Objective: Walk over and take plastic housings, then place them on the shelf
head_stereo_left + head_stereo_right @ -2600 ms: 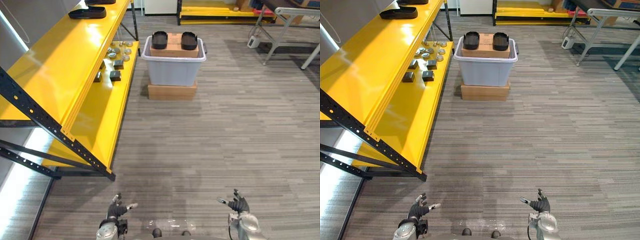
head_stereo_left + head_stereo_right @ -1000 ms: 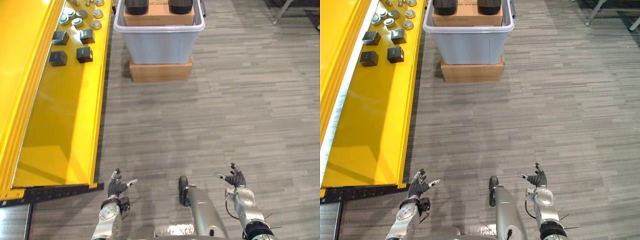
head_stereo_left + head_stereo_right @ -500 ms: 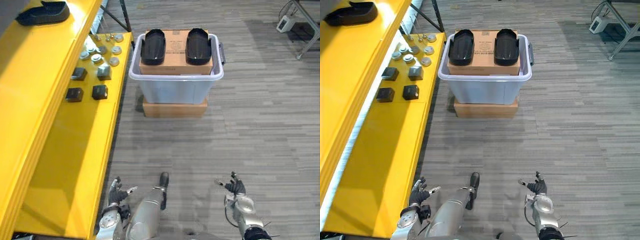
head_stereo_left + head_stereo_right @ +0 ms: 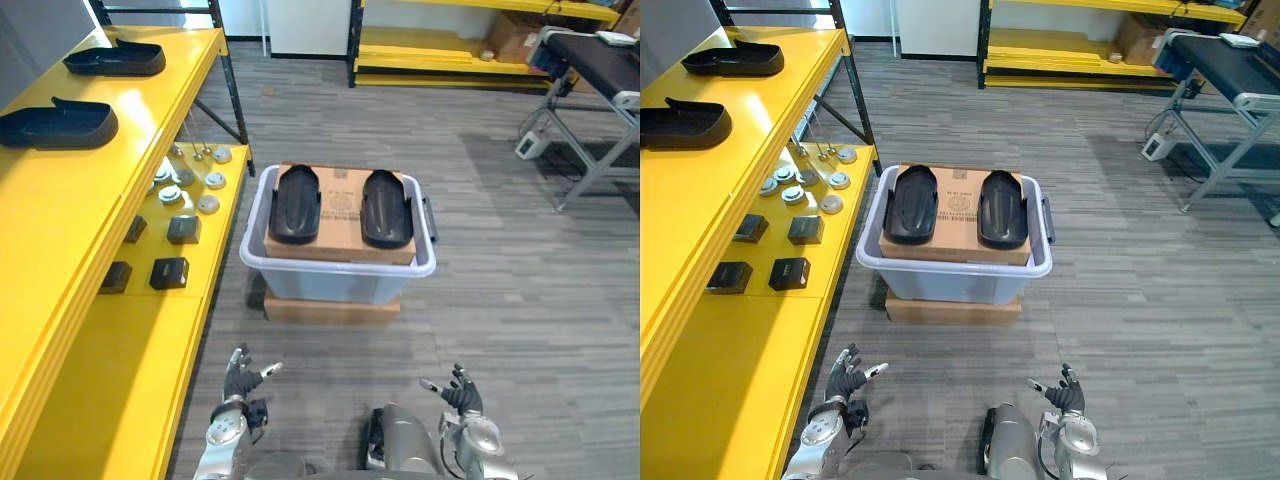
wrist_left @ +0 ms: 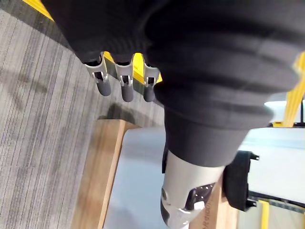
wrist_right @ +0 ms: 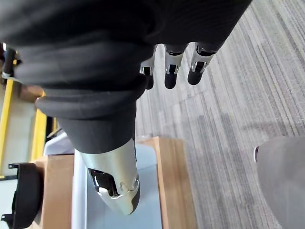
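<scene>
Two black plastic housings [image 4: 296, 203] [image 4: 386, 207] lie side by side on a cardboard box [image 4: 340, 215] inside a grey tub [image 4: 330, 279] straight ahead. Two more black housings [image 4: 57, 123] [image 4: 114, 58] rest on the top level of the yellow shelf [image 4: 40, 230] at my left. My left hand [image 4: 241, 379] hangs low near the shelf's edge, open and holding nothing. My right hand [image 4: 461, 393] hangs low at the right, open and bare as well. Both hands are well short of the tub.
The tub stands on a flat cardboard box [image 4: 330, 308] on the grey floor. Small black blocks [image 4: 168, 272] and round metal parts [image 4: 170, 194] lie on the shelf's lower level. A grey table frame [image 4: 585, 120] stands far right; another yellow rack [image 4: 440, 50] is at the back.
The camera has moved closer and tilted up, so the tub with the housings sits nearer and lower in view. Both hands stay open and low.
</scene>
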